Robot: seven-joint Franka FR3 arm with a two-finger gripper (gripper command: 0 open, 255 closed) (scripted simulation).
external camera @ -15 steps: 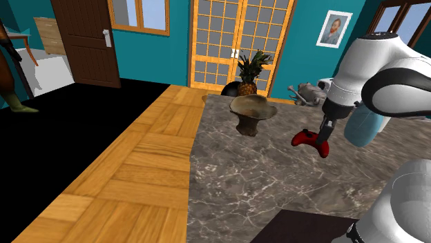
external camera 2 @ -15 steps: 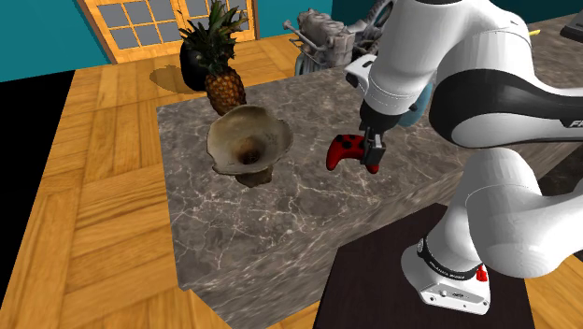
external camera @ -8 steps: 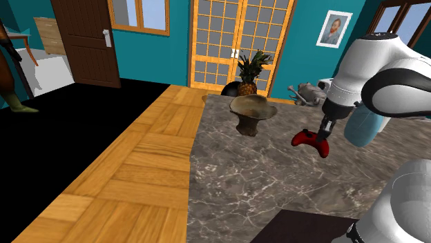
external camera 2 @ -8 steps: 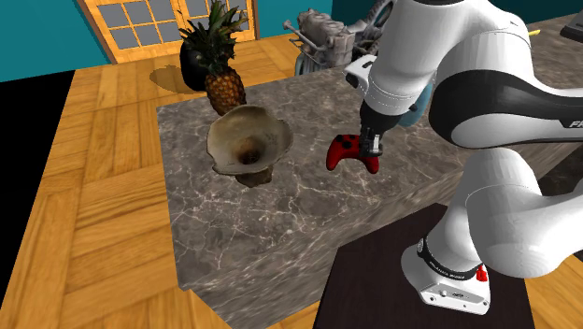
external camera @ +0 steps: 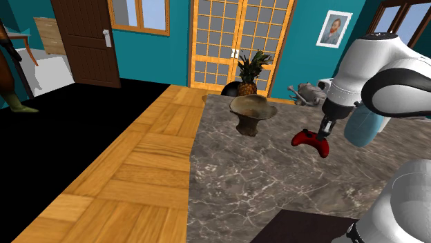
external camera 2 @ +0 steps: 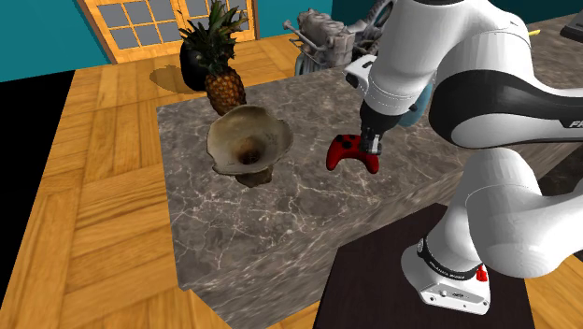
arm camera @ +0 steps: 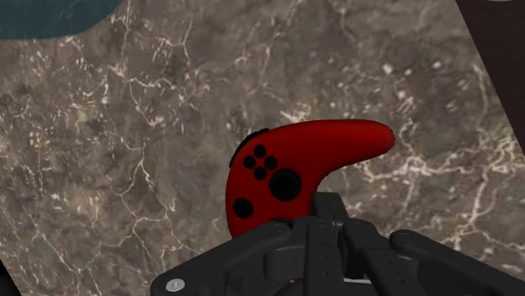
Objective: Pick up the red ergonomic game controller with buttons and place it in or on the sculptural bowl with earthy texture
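Pinching the red controller (arm camera: pixel 286 168) off to one side, the fingers (arm camera: pixel 328 208) are standing close together on it, one black pad lying against the shell just beside the dark buttons (the other pad is hidden by the body of the gripper (external camera 2: pixel 371 148), so I cannot tell how squarely it is biting). The controller is lying flat on the marble surface (external camera: pixel 262 172), its far grip curving away from the pinch, seemingly not lifted yet. Farther out, the brown bowl (external camera: pixel 253 107) is standing on its foot, well apart from the controller, toward the shoulder view's left and a little farther back, with a pineapple (external camera: pixel 247 72) just behind it.

As I am judging it, the hold is sitting on a smooth, rounded shell, so the controller may be swinging or slipping out once the lift begins, more so if the pinch is off its balance point. The bowl is flaring wide on a narrow foot; a low carry could be knocking its rim and tipping it, and an off-centre release could be letting the controller slide over the edge.
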